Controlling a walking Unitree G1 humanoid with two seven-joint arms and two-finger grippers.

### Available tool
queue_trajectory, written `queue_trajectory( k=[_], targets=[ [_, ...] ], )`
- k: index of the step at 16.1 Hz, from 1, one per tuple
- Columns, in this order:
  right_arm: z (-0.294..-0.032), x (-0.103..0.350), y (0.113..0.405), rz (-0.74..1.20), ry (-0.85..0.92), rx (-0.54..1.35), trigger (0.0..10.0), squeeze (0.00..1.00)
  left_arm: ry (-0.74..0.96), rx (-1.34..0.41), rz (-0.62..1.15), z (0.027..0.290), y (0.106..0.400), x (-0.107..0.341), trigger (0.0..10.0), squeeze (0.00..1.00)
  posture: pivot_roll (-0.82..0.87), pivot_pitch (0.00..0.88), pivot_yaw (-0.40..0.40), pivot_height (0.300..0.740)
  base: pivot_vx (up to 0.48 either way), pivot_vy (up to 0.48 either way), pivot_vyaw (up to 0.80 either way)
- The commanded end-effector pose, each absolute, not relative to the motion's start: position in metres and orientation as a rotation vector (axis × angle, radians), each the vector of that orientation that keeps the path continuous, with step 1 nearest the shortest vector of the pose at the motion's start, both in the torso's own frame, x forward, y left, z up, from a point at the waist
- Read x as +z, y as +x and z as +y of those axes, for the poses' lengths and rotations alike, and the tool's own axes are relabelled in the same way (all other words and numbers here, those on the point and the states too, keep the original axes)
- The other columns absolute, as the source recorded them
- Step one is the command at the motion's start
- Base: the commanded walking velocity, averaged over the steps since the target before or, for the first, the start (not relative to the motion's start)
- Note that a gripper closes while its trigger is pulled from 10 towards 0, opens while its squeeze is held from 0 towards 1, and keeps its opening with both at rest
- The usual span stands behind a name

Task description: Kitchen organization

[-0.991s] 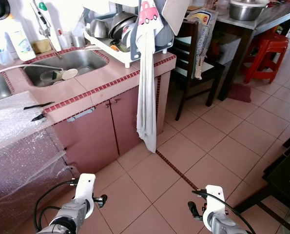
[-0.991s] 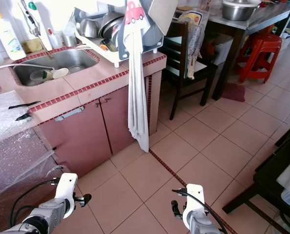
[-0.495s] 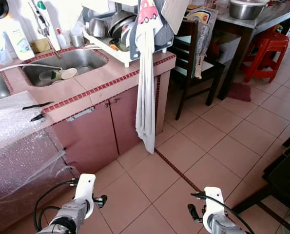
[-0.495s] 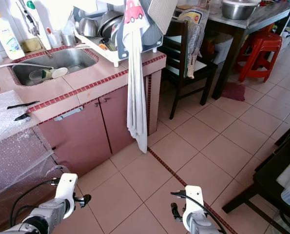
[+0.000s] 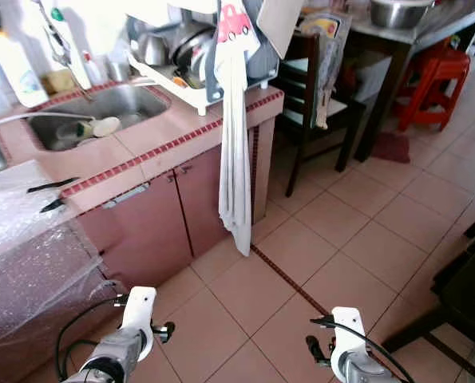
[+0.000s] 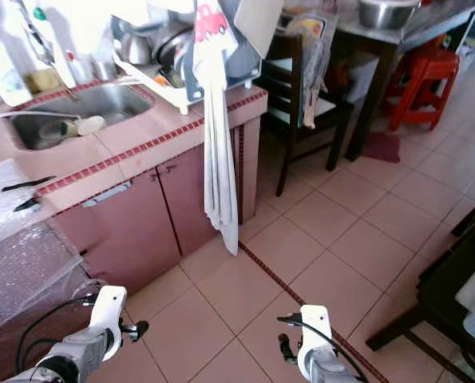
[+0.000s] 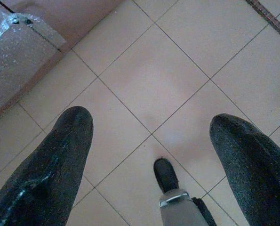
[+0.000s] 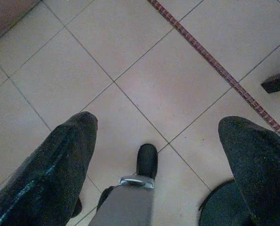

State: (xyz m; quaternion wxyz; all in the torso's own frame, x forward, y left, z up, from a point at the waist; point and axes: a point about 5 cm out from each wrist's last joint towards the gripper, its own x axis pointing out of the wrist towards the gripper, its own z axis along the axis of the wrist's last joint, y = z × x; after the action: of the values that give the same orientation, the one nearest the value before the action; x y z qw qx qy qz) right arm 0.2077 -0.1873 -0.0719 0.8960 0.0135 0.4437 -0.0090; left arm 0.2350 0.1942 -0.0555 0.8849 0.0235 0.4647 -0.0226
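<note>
A pink tiled counter (image 5: 169, 128) runs along the left, with a steel sink (image 5: 129, 97) holding a cup (image 5: 98, 127). A white dish rack (image 5: 191, 62) full of pots and bowls stands at the counter's right end. A long white towel (image 5: 235, 167) hangs from the rack down past the cabinet doors (image 5: 161, 227). Both arms hang low over the floor tiles: left arm (image 5: 133, 335), right arm (image 5: 345, 355). My left gripper (image 7: 151, 122) is open over bare tile. My right gripper (image 8: 158, 122) is open too, with nothing between its fingers.
A bubble-wrapped unit (image 5: 21, 247) stands at the near left, with black utensils (image 5: 52, 186) on the counter beside it. A dark chair (image 5: 313, 96), a table (image 5: 413, 36) with a metal bowl (image 5: 397, 11) and a red stool (image 5: 430, 76) are at the back right. Dark furniture (image 5: 469, 279) sits at the near right.
The whole picture has shifted slightly left and is a little blurred, so the camera has moved. Both arms hang as before with fingers apart.
</note>
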Motion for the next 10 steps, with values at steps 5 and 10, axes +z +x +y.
queue_trajectory(
  k=[5,10],
  targets=[
    [-0.1857,-0.0732,0.2057,0.926,0.021,-0.009,10.0,0.0,0.057,-0.039,0.97,0.1965,0.2355,-0.0549,10.0,0.0,-0.14,0.0,0.041,0.74,0.339,0.0,0.0],
    [-0.1862,-0.0731,0.2058,0.925,0.019,-0.009,10.0,0.0,0.055,-0.04,0.971,0.1958,0.2357,-0.0549,10.0,0.0,-0.14,0.0,0.04,0.74,0.34,0.0,0.0]
  ],
)
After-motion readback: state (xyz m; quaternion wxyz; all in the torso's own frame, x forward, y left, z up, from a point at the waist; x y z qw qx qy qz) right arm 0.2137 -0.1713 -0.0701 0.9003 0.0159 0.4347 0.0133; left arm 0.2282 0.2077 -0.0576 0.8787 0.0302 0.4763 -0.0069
